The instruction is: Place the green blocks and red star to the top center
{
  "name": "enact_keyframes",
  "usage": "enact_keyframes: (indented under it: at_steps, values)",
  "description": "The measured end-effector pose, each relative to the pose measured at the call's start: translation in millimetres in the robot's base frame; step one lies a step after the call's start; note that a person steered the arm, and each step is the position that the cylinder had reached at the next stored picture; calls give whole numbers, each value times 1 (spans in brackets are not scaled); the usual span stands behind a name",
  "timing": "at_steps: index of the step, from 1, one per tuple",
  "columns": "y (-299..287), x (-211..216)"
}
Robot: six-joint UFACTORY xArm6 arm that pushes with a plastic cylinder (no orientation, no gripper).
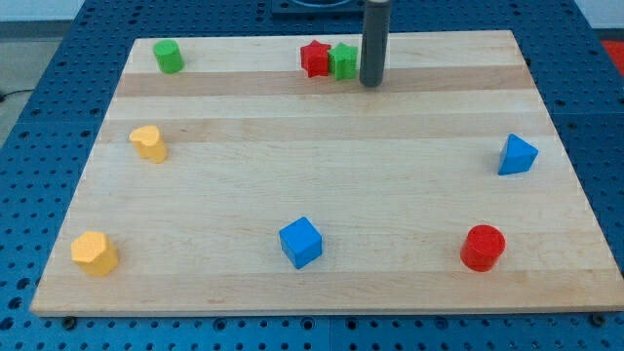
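Green blocks (pixel 169 57) (pixel 343 61), two; red star (pixel 314 58), one; my tip (pixel 370 84) beside.

single camera, raised, looking obliquely down over the whole wooden board (pixel 322 195), moderately near

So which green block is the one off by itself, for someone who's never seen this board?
Start at the wooden board and go to its top-left corner in the view. The green cylinder stands there alone. The other green block sits at top centre, touching the red star, with my tip just to its right.
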State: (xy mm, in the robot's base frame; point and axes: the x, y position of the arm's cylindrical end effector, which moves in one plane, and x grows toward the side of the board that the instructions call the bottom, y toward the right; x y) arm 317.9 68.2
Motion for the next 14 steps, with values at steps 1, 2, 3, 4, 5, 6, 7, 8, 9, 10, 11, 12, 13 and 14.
enact_keyframes:
  at_steps: [1, 2, 3, 4, 5, 6, 7, 8, 9, 10, 11, 12, 13, 14]
  values:
    - [-35, 15]
    - [-117, 15]
    - [-203, 15]
    - [-276, 15]
    - [-338, 15]
    - [-357, -8]
    - [-357, -39]
    - [-357, -63]
    - [-347, -79]
    - [-288, -81]
    - [-237, -81]
    - [-189, -81]
    - [-148, -80]
    - [-149, -77]
